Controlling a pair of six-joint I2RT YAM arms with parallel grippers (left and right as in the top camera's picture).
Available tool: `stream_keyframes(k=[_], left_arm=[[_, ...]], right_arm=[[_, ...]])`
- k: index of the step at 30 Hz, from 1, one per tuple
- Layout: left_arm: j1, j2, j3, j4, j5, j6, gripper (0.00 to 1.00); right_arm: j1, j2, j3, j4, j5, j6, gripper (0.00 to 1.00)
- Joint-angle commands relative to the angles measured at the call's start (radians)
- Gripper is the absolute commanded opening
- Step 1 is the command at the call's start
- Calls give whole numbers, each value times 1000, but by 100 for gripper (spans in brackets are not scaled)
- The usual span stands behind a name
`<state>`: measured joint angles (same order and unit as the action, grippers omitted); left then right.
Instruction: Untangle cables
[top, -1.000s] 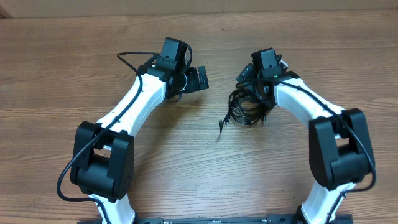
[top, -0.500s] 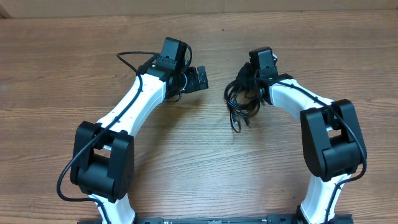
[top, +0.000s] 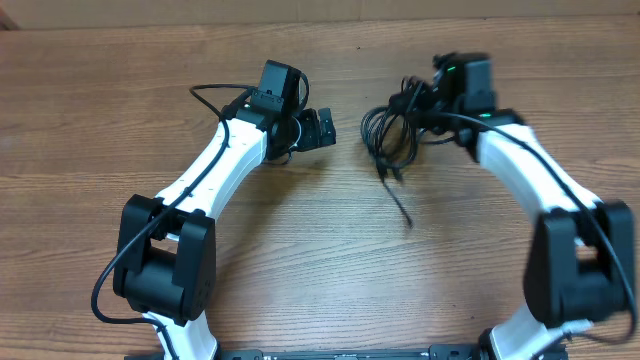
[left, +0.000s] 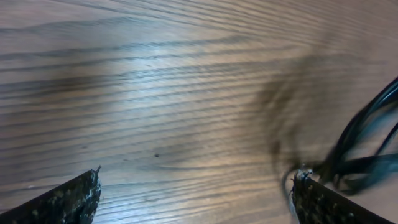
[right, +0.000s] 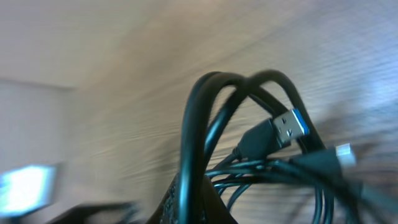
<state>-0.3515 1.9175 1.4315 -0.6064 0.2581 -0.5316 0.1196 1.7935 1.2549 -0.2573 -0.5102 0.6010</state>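
My left arm bent at the elbow, left end effector (top: 322, 127) spread wide, aimed toward my right, my right arm stretched forward, right end effector (top: 425, 100) clamped on the cables (top: 388, 140)

The cables (top: 392, 140) were a tangled black bundle of loops, pinched by the right gripper (top: 418, 102). One loose end trailed away from the gripper. A silver USB plug (right: 287, 129) with a blue tongue poked out of the loops.
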Motion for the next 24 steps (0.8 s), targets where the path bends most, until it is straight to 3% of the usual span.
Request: stream_keyframes(k=[1, 6, 10, 16, 24], left_arm=[[5, -14, 4, 9, 146, 111, 98], [5, -14, 3, 64, 393, 214, 98], [5, -14, 4, 126, 526, 214, 98], [5, -14, 4, 174, 551, 233, 95], [-11, -14, 4, 200, 508, 248, 91]], right_arm=[[-48, -96, 31, -15, -293, -30, 4], [-70, -116, 30, -97, -359, -43, 4], [-69, -116, 30, -177, -343, -160, 4], [-69, -116, 30, -261, -243, -162, 4], [-68, -116, 30, -265, -367, -197, 4]])
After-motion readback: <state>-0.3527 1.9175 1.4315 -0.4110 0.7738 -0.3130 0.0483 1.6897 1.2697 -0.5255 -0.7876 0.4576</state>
